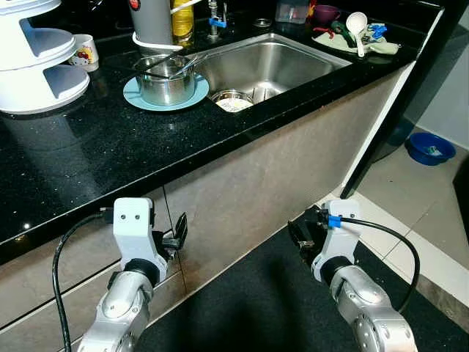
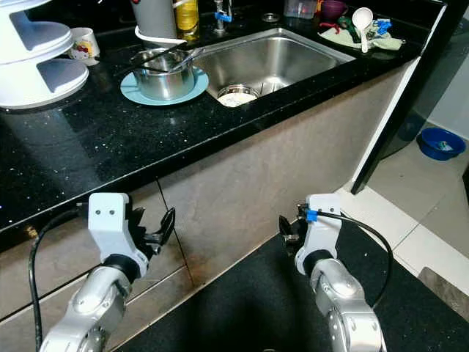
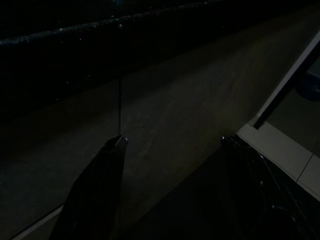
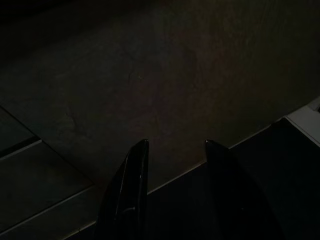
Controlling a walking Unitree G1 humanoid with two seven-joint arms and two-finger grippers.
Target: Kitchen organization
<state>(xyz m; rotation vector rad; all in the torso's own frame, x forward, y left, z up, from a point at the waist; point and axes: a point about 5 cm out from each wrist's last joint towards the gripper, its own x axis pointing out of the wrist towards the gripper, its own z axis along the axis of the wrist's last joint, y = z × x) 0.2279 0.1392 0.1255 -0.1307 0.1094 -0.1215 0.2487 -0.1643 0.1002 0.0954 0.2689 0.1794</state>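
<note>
Hanging low before counter (image 1: 110, 154), both tools (image 3: 172, 145) (image 4: 172, 150) parted, empty, pot (image 1: 163, 81) beside sink (image 1: 271, 66).

- Your grippers hang below the black counter (image 1: 110, 147), whose edge runs behind them.
- Beyond, a steel pot (image 1: 165, 79) on a blue plate (image 1: 135, 95) crowds the sink (image 1: 278, 62) rim.

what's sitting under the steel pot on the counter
A light blue plate lies under the steel pot; its rim shows at the front and sides. The plate's middle is covered by the pot.
</note>
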